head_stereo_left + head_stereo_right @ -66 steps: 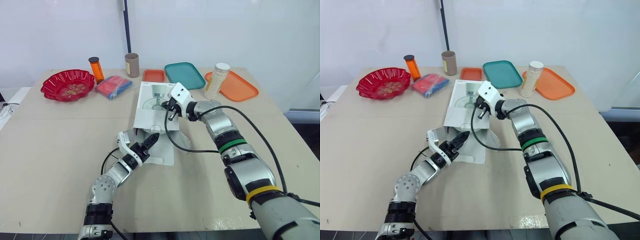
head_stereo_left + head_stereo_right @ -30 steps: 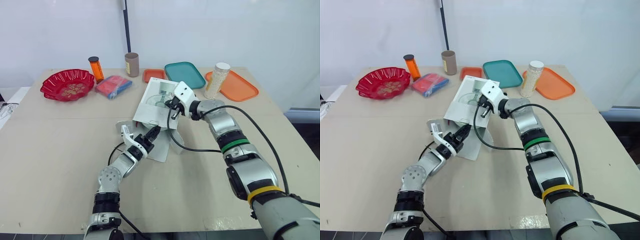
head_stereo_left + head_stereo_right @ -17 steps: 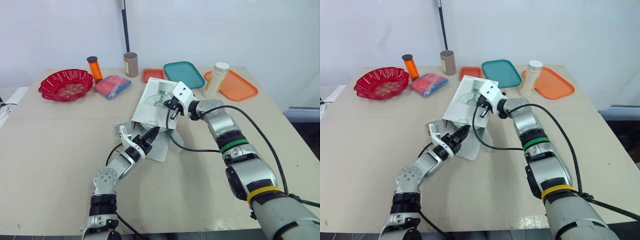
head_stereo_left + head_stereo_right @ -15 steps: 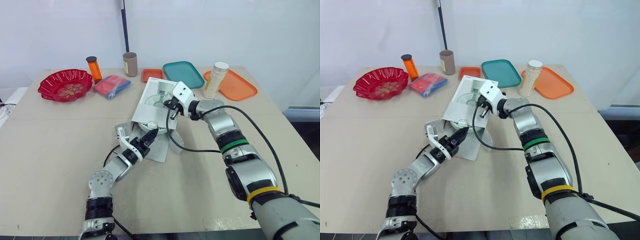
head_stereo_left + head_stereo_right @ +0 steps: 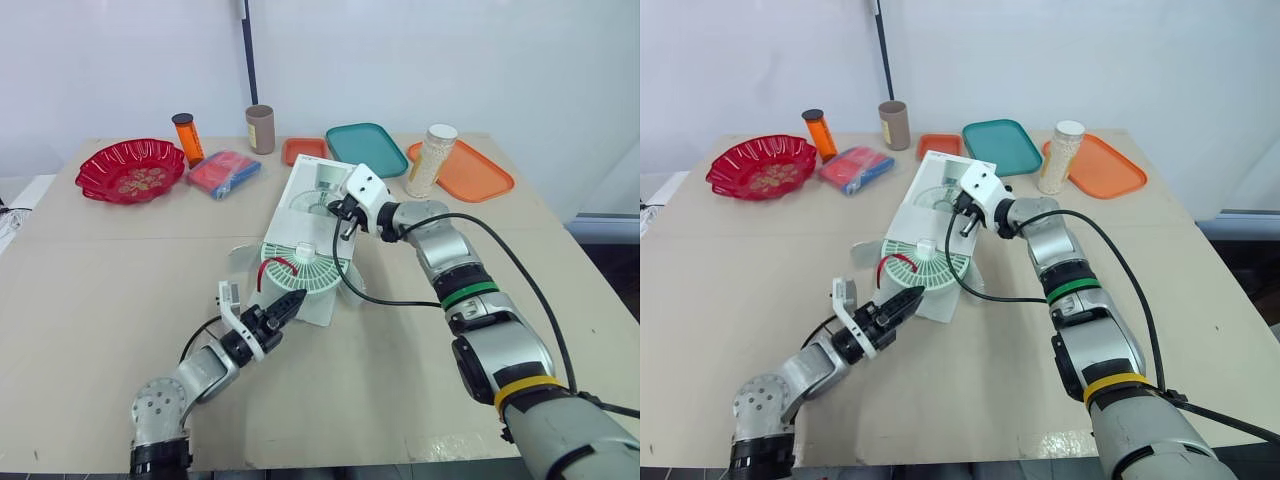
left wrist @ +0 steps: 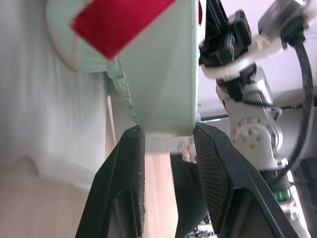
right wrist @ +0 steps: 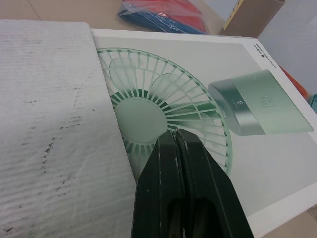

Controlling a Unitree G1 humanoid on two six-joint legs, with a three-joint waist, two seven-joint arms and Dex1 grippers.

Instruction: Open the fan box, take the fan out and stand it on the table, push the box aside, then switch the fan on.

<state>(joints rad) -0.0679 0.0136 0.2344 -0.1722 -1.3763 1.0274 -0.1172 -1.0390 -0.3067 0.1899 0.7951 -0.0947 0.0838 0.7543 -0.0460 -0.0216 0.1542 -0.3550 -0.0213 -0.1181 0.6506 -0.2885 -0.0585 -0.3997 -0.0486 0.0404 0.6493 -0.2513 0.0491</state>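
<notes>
Pinches the fan (image 5: 292,276) with the left gripper (image 5: 290,302), black fingers (image 6: 132,188) set narrow, one on each side of the pale green base, pads touching its edge. Keeps nothing else between them.

Sits at the near, open mouth of the fan box (image 5: 303,215), that fan, round grille turned up and a red strip (image 5: 276,262) curving across it. Far rim of the grille right at the box's near edge; touching it or tucked just under, cannot tell. Beneath and beside the grille, spread white flaps (image 5: 325,305) lying flat on the table (image 5: 100,290).

Rests the right gripper (image 5: 344,230) on the printed top of the box near its right-hand edge, fingers (image 7: 163,198) closed tight against each other, gripping nothing. Box itself slantwise, long edges not square to the table's sides.

Room to move:
- Wide and bare to the left of the fan and on toward the near table edge.
- Bare as well to the right of the box.
- Tighter behind: small orange tray (image 5: 305,150) just beyond the box's far edge, teal tray (image 5: 367,148) beside it, then white jar (image 5: 434,160) and large orange tray (image 5: 472,174) farther right.
- Along the far left, well apart from the fan: brown cup (image 5: 262,129), orange bottle (image 5: 187,137), blue-and-red packet (image 5: 225,172), red bowl (image 5: 133,170).
</notes>
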